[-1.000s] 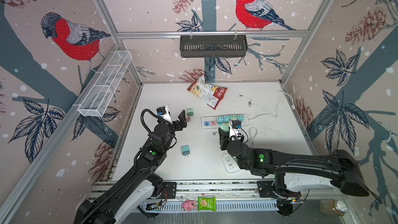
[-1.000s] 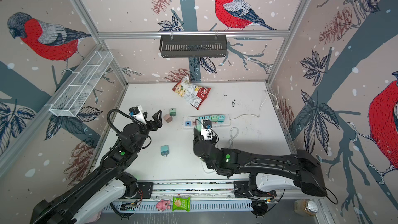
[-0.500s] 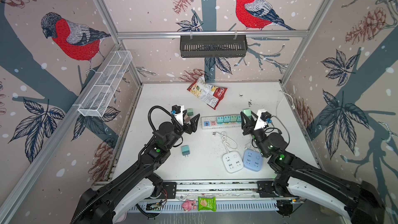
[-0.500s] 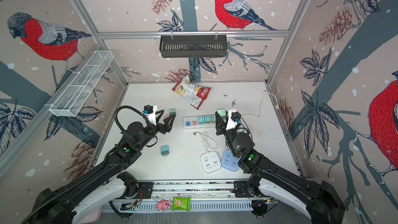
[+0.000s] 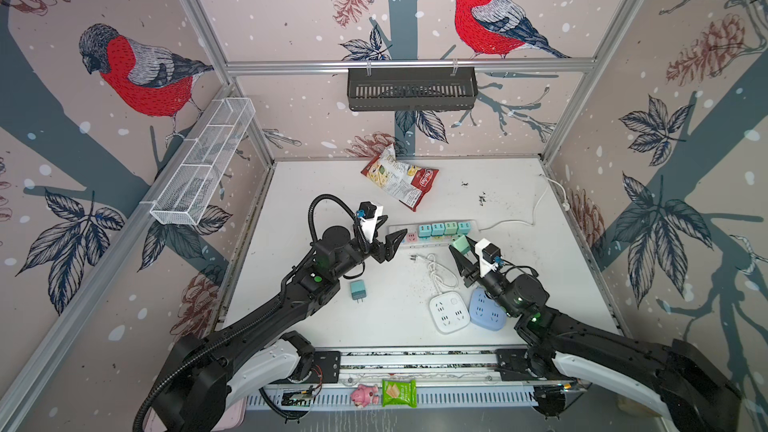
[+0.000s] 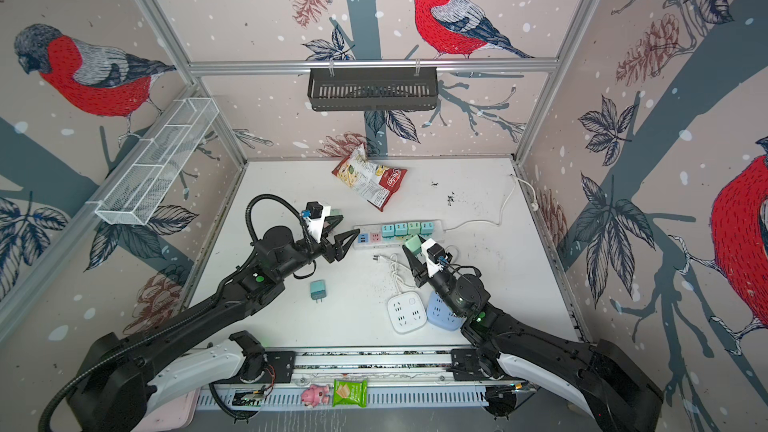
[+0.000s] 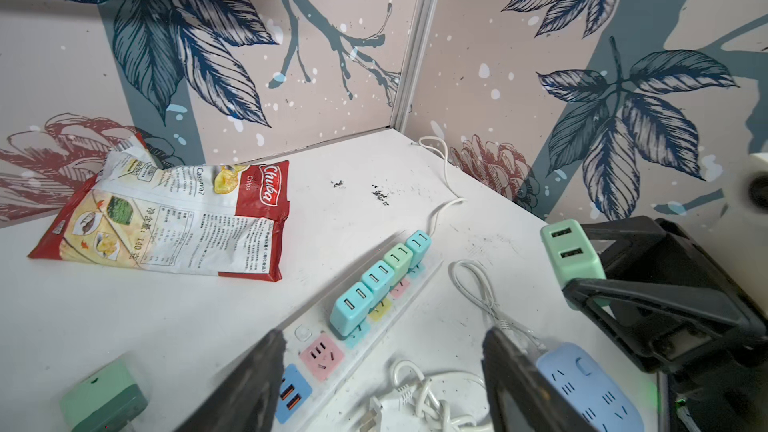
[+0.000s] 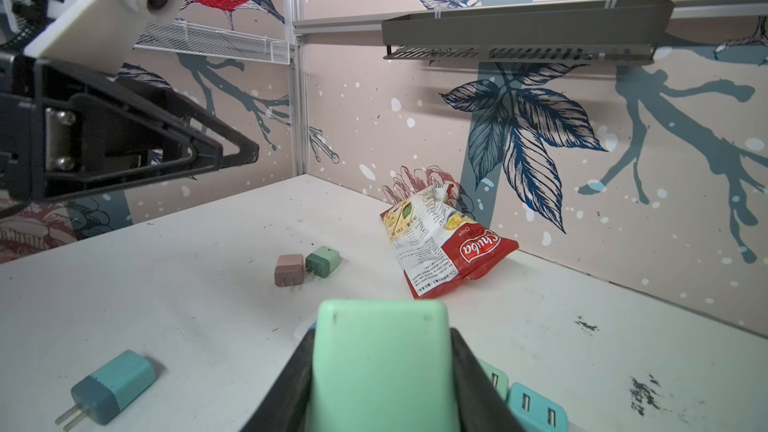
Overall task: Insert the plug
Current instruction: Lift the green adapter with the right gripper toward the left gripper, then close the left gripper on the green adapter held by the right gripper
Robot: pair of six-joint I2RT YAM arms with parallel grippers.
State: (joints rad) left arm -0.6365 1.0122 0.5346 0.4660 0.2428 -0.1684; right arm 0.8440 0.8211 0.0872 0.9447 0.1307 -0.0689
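Note:
My right gripper (image 5: pixel 462 248) (image 6: pixel 415 246) is shut on a mint green plug (image 8: pixel 380 367) (image 7: pixel 573 259), held just in front of the white power strip (image 5: pixel 400 238) (image 6: pixel 376 238) near its right half. The plug's prongs are hidden. Several teal and green plugs (image 5: pixel 444 228) sit in a row in the strip; its pink socket (image 7: pixel 322 351) and blue USB socket are bare. My left gripper (image 5: pixel 392 229) (image 6: pixel 347 228) (image 7: pixel 382 367) hovers open over the strip's left end, holding nothing.
A loose teal plug (image 5: pixel 357 289) (image 8: pixel 112 384) lies front left; a brown plug (image 8: pixel 289 270) and a dark green plug (image 8: pixel 323 261) lie behind the left gripper. A white socket block (image 5: pixel 449 311), a blue one (image 5: pixel 486 313) and a coiled cable (image 5: pixel 436 272) lie by the right arm. A chips bag (image 5: pixel 401 182) lies at the back.
My left gripper has moved right to the strip's left end and its jaws have narrowed. The right arm swung right with the plug, then came back a little toward the strip.

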